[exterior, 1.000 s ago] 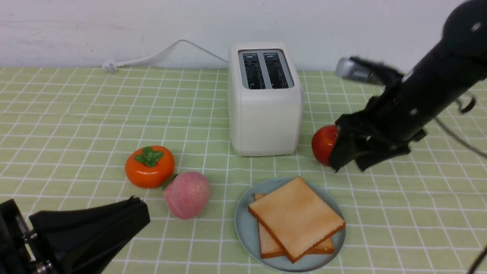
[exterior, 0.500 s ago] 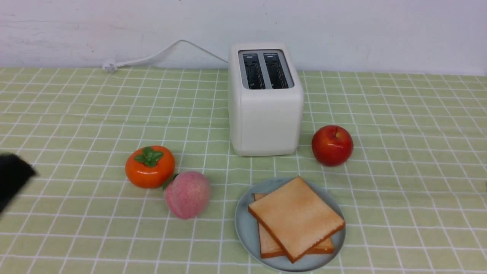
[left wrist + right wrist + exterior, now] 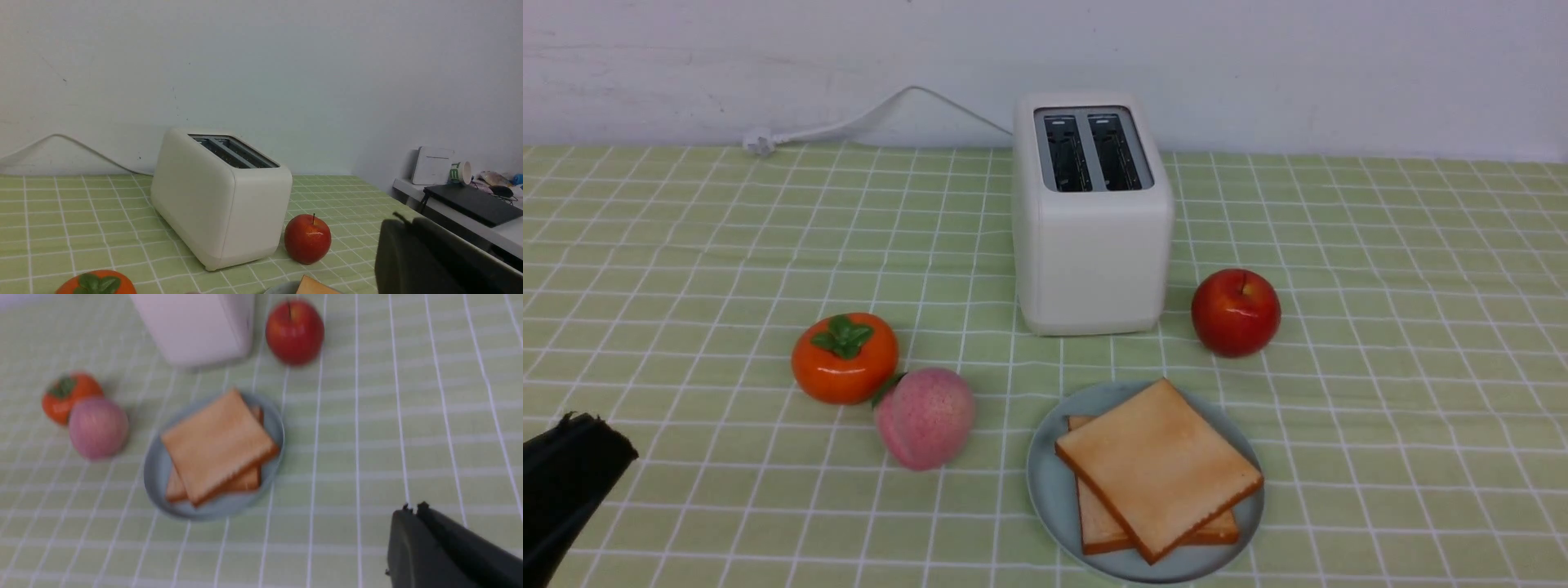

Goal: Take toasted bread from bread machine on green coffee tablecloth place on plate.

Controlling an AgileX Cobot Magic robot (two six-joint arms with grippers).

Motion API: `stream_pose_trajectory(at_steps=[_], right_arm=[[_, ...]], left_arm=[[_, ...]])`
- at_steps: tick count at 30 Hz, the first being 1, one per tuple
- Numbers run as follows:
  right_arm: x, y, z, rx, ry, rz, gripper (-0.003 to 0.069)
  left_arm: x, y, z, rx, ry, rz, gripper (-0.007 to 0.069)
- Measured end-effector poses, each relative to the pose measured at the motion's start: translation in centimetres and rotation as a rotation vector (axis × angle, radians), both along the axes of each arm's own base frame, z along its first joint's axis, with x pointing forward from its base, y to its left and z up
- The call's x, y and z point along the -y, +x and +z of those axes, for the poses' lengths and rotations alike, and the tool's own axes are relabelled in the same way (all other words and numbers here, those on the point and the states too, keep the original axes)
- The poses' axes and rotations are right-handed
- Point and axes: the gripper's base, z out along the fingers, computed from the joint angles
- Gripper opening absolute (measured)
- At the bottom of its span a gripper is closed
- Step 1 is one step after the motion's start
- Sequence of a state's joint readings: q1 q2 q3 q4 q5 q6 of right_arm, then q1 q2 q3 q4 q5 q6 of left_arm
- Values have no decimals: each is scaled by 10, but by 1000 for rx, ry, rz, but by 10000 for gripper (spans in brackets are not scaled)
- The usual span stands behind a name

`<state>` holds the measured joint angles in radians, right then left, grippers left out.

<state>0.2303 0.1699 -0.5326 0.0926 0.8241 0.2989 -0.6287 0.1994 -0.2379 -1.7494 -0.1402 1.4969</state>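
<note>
Two slices of toasted bread (image 3: 1158, 467) lie stacked on the pale blue-grey plate (image 3: 1047, 482), which sits on the green coffee tablecloth (image 3: 1380, 392) in front of the bread machine (image 3: 1092, 212). Both dark slots of the white bread machine are bare. The stack (image 3: 216, 445) and plate (image 3: 157, 473) also show in the right wrist view. My left gripper (image 3: 584, 425) is at the front left corner, shut and holding nothing. My right gripper (image 3: 410, 510) is out of the front view; its own camera shows it shut over bare cloth, to the right of the plate.
A red apple (image 3: 1236, 312) stands right of the bread machine. An orange persimmon (image 3: 845, 358) and a pink peach (image 3: 925, 417) sit left of the plate. The white power cord (image 3: 849, 122) runs along the back wall. A side desk (image 3: 470, 212) lies beyond the table's right edge.
My right arm, which hung by the apple a second ago, has pulled back out of the front view and its gripper has shut. My left gripper has drawn back to the front left corner.
</note>
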Motion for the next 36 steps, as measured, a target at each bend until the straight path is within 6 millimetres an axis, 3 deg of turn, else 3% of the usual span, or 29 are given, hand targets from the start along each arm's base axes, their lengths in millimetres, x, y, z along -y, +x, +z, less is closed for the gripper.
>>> stream_pose_trajectory(at_steps=[5,15,23,25,30,36], right_arm=[[-1,11,-18,71,21,-15,10],[-3,20,-58,-25,-5,-19,21],[6,24,-79,90,-145,-105,-20],[8,25,-100,123,-189,-145,-20],[10,26,-130,121,-229,-161,-20],[10,25,-131,112,-238,-159,-20]], left_arm=[[0,0,0,0,0,1,17],[0,0,0,0,0,1,18],[0,0,0,-1,0,3,22],[0,0,0,-1,0,3,24],[0,0,0,-1,0,6,29],[-1,1,-1,-4,1,16,37]])
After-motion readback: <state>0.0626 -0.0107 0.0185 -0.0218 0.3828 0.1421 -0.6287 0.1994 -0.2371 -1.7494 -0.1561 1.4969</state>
